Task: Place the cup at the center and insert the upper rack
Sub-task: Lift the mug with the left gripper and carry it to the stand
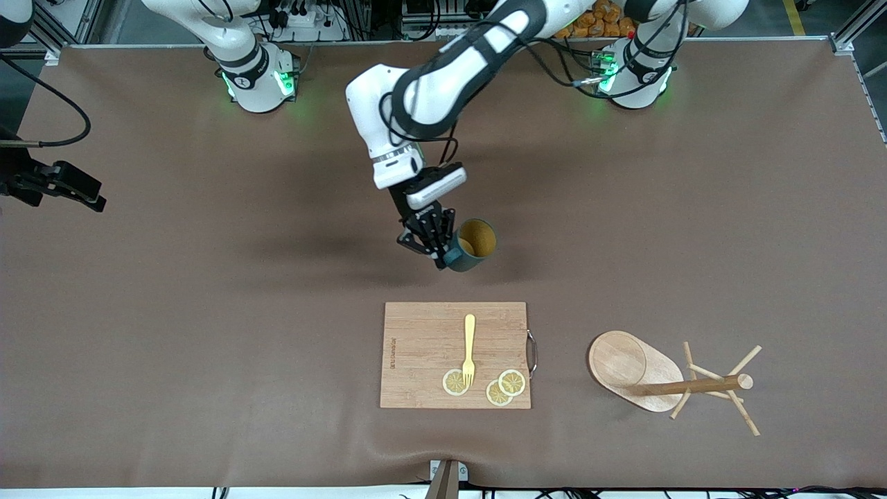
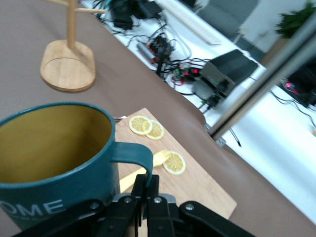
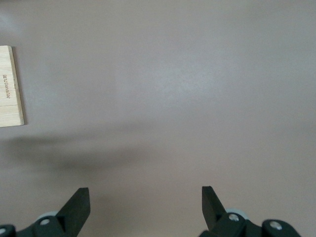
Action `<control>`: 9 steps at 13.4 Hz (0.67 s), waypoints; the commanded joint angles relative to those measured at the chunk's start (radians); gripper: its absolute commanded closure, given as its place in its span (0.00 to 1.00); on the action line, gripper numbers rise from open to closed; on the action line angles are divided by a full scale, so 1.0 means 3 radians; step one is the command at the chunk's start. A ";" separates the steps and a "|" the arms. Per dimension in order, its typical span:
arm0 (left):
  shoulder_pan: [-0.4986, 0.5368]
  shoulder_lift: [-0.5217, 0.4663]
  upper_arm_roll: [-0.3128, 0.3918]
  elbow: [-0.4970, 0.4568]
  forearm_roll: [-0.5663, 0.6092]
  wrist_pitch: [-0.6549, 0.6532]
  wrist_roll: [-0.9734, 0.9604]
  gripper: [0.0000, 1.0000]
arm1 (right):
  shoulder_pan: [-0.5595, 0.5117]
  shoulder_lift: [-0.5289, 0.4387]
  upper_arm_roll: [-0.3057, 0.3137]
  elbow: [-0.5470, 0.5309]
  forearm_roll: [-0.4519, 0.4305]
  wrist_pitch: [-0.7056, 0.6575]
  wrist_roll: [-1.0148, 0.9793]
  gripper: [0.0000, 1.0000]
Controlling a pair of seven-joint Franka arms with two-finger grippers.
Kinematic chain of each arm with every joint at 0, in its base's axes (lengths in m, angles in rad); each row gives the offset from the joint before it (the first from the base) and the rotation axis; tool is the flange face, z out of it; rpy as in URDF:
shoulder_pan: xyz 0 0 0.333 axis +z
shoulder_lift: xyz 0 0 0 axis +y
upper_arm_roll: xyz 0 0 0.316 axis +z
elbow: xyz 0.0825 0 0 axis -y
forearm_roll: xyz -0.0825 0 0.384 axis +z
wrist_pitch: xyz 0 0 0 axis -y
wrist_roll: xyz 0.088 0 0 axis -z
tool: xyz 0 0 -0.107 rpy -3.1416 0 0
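The left claw [image 1: 438, 244] pinches the handle of the cup [image 1: 473, 244], its fingers pressed together on the loop where it joins the teal wall. The left wrist view shows the same grip from close in: black fingers [image 2: 143, 190] closed on the handle, the cup [image 2: 54, 163] upright with its yellowish inside open to view and white lettering on its wall. The cup is near the middle of the worktop [image 1: 208, 291], farther from the front camera than the cutting board [image 1: 423, 353]; its base is clear of the surface.

On the board lie a yellow fork [image 1: 469, 350] and three lemon slices [image 1: 512, 382], the fork's tines resting on one slice. A metal handle sits on the board's edge toward the left arm's end.

The rack [image 1: 648, 378] stands well apart from the cup, toward the left arm's end of the worktop and nearer the front camera, beside the board. It is upright on its oval base, the post rising to thin angled pegs [image 1: 745, 360].

The right arm waits at the right arm's end of the worktop. Its claw [image 3: 145, 205] hangs over bare surface with fingers spread wide, holding nothing, a corner of the board [image 3: 11, 86] in its wrist view.
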 commanded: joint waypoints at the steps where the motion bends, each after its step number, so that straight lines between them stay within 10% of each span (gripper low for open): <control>1: 0.0317 -0.0249 -0.0029 -0.0088 -0.0369 0.0204 0.0133 1.00 | 0.0004 0.0011 0.0003 0.0066 -0.0027 -0.0052 0.0016 0.00; 9: 0.1110 -0.0551 -0.0029 -0.0088 -0.1473 0.0849 0.0189 1.00 | 0.0004 0.0006 0.0003 0.0066 -0.0011 -0.0098 0.0021 0.00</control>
